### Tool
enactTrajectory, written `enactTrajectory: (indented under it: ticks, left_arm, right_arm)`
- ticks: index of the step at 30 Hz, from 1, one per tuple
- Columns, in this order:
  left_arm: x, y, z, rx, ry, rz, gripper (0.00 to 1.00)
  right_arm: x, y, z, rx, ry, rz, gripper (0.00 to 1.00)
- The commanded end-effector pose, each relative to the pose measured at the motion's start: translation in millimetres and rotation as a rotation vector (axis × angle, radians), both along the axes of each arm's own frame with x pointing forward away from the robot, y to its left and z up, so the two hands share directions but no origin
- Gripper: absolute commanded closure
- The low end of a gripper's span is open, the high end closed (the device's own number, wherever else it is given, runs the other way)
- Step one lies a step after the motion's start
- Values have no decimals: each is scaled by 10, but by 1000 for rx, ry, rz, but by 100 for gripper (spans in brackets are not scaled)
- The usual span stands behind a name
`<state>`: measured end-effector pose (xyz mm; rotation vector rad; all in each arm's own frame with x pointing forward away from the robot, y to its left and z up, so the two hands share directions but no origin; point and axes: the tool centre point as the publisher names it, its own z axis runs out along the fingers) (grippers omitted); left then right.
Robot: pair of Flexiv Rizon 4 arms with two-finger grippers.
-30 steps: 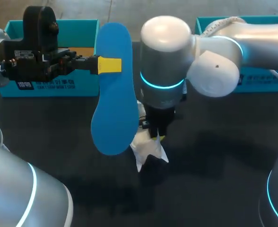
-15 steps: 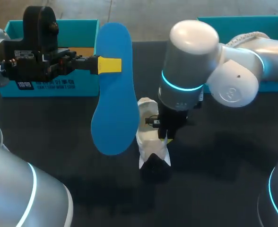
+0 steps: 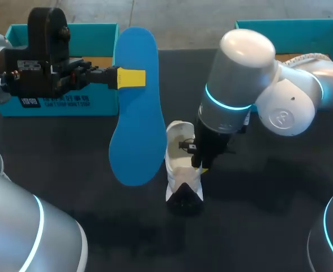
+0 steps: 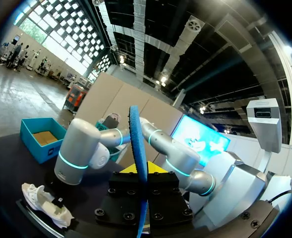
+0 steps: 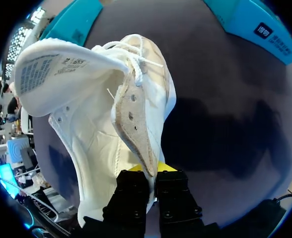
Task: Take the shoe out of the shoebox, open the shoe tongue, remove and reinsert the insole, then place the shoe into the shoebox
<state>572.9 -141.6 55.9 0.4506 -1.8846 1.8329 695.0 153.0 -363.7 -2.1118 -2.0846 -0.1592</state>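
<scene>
Visibly, white shoe (tongue folded back) gapes, blue insole out.

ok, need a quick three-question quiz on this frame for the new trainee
1. True or false: the blue insole is inside the white shoe.
2. Pick one: the shoe is A) in a box, B) on the table, C) on top of the insole.
3. Short answer: what is the right gripper shut on?

Key: 1 false, the left gripper holds the insole up in the air; 2 B; 3 the shoe.
</scene>
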Motion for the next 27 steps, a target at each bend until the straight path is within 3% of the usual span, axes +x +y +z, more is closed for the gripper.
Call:
enactTrajectory:
  ticks: [1,17,19,20,27]
  left_arm:
    - [-3,-6,-4,-1,-1,0,100]
    - [-3,-6,-4,-1,-1,0,100]
    - [-3,-6,-4,-1,-1,0,100]
    - [-3,-6,-4,-1,-1,0,100]
    - [-3,-6,-4,-1,-1,0,100]
  right_arm:
    - [16,-20,-86,39,3,20,100]
    - [47,-81,-187,64,17,62,100]
    - [35,-82,-166,66,-4,61,52]
    - [24,-75,-139,70,-17,66,0]
    - [-78,-102,26,68,-25,67,0]
